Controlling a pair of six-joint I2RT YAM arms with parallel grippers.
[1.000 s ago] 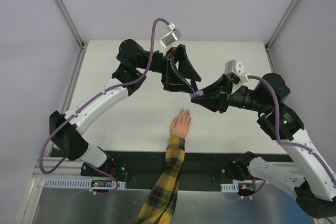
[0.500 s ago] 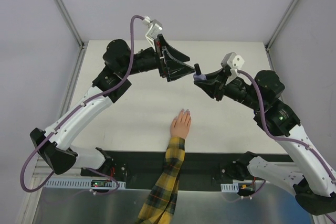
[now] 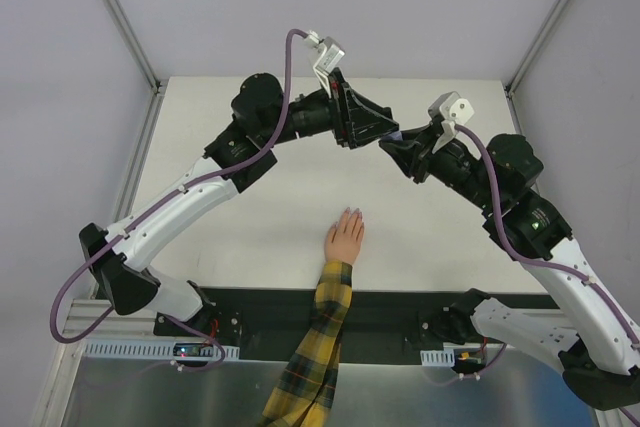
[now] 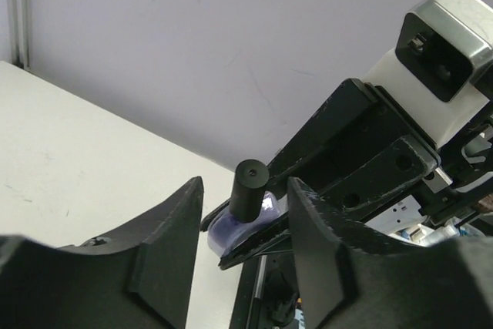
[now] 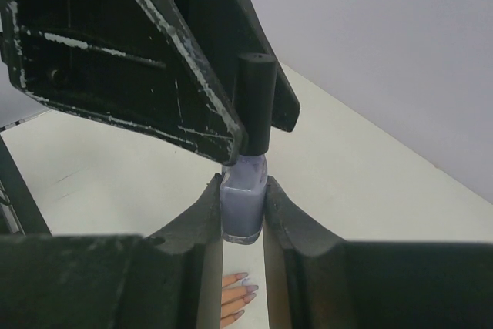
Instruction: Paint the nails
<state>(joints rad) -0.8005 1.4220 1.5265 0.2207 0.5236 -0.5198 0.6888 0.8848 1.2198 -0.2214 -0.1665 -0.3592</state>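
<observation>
A small purple nail polish bottle [image 5: 244, 198] with a tall black cap [image 5: 256, 102] hangs above the table, and my right gripper [image 5: 244, 190] is shut on its glass body. My left gripper [image 4: 246, 186] faces it from the left. Its jaws stand open on either side of the cap [image 4: 248, 190], with a gap showing on each side. In the top view the two grippers meet at the bottle [image 3: 397, 135]. Below, a pale hand [image 3: 344, 237] in a yellow plaid sleeve [image 3: 320, 347] lies flat, and its nails [image 5: 246, 289] point towards the far side.
The white table [image 3: 250, 217] is bounded by metal frame posts [image 3: 120, 17] at its far corners and grey walls. A black strip [image 3: 400, 302] runs along the near edge by both arm bases.
My right gripper has carried the bottle away from the hand. The left gripper swung over to it and its jaws have narrowed around the cap.
</observation>
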